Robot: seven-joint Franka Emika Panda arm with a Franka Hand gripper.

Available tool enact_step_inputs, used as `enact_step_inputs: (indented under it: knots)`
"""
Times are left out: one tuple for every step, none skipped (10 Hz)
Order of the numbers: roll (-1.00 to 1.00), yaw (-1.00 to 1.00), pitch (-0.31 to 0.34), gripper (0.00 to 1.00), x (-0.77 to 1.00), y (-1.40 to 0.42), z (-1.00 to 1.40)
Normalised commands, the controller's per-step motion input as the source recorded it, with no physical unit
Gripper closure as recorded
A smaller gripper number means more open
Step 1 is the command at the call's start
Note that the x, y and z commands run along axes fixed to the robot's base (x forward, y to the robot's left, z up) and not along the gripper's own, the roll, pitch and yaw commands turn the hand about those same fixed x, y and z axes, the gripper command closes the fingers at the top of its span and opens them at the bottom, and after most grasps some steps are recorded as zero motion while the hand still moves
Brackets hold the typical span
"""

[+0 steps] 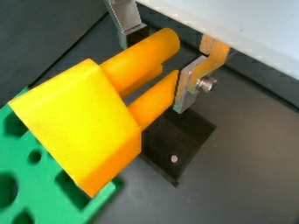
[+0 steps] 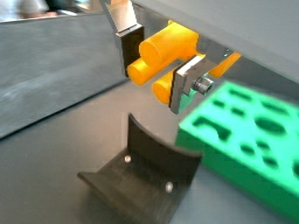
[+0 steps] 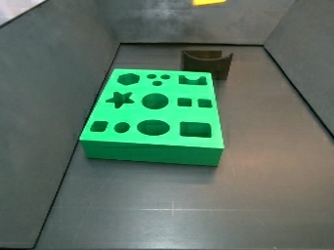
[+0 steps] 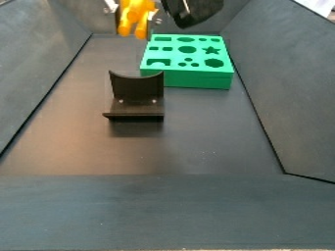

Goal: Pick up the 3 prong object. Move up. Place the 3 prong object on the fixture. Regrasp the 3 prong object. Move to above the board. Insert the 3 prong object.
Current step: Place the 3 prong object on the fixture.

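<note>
Claw (image 2: 155,63) is clamped on the small orange-yellow plastic 3 prong object (image 2: 163,52), raised clear off the dark surface (image 3: 183,195). Both wrist views show the flat silver fingers (image 1: 187,89) pressing it from either side, prongs running between the plates.

In a wrist view the piece (image 1: 100,114) fills part of the frame: wide block end toward the camera, cylindrical prongs pointing away toward the claw body.

In a side view the piece (image 4: 132,17) sits at the very top of the frame, above the far end of the bin, with the claw (image 4: 147,14) mostly cut off. In a side view only a sliver of orange (image 3: 209,3) shows at the top edge; claw itself not visible there.

The dark grey fixture (image 4: 132,96), an L-shaped bracket with a curved notch in its upright, stands empty on the surface, beneath and a bit off from the held piece in a wrist view (image 2: 146,175). Not touching the piece.

The bright green rectangular board (image 3: 156,112) with star, hexagon, circle, square and oval cut-outs lies flat just beside the fixture (image 3: 208,62), small gap between them. All holes look unfilled. Board corner (image 1: 41,188) shows under the piece in a wrist view.
</note>
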Motion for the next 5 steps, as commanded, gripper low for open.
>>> enact_step_inputs:
  knots:
    - [-0.71, 0.51, 0.604, 1.0, 0.07, 0.04, 0.0]
    - [-0.6, 0.31, 0.597, 1.0, 0.04, 0.04, 0.0]
    - [-0.37, 0.06, 0.526, 1.0, 0.05, 0.03, 0.0]
    - [-0.27, -0.05, 0.461, 1.0, 0.07, 0.02, 0.0]
    - [-0.18, -0.14, 0.366, 1.0, 0.07, 0.04, 0.0]
